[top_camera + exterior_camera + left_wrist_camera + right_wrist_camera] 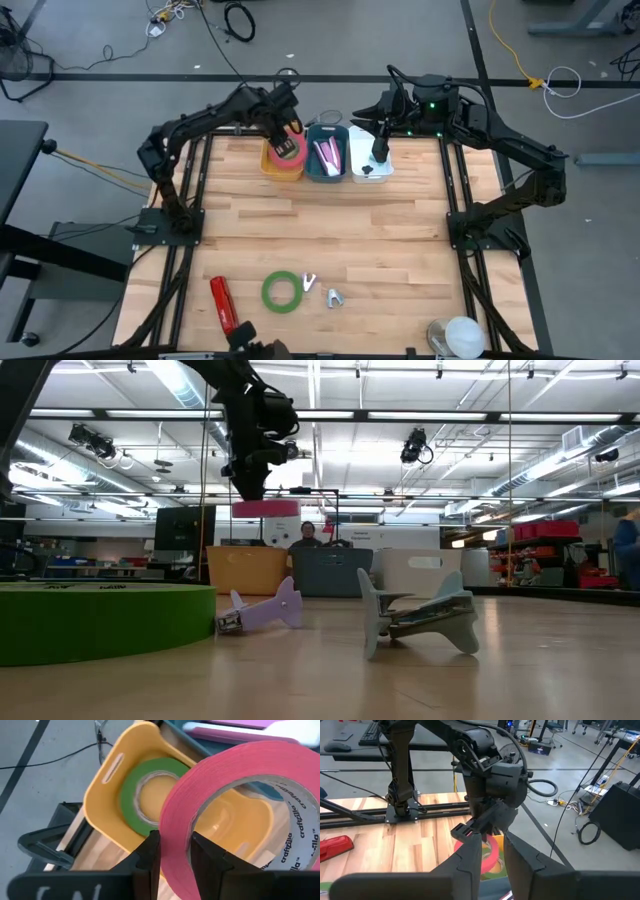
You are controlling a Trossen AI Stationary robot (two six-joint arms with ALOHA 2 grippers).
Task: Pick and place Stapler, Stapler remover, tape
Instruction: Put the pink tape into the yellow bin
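My left gripper (285, 128) hangs over the yellow bin (270, 168) at the far edge, shut on a pinkish-red tape roll (225, 775). A green tape roll (131, 795) lies flat inside that bin. Another green roll (282, 291) lies flat on the near part of the table, with the red stapler (222, 298) to its left. Two small staple removers (309, 283) (333, 297) lie to its right. My right gripper (380, 150) hovers over the white bin (368, 170), a narrow gap between its fingers and nothing in it. My left gripper pinches the wall of the pinkish-red roll (175, 845), one finger inside the ring and one against its outer face. The fingers come from above, pointing steeply down. The roll hangs about level under them (265, 508), clear above the yellow bin.
A blue bin (327, 165) with pink and purple items stands between the yellow and white bins. A white rounded object (460, 335) sits at the table's near right corner. The middle of the wooden table (330, 225) is bare board.
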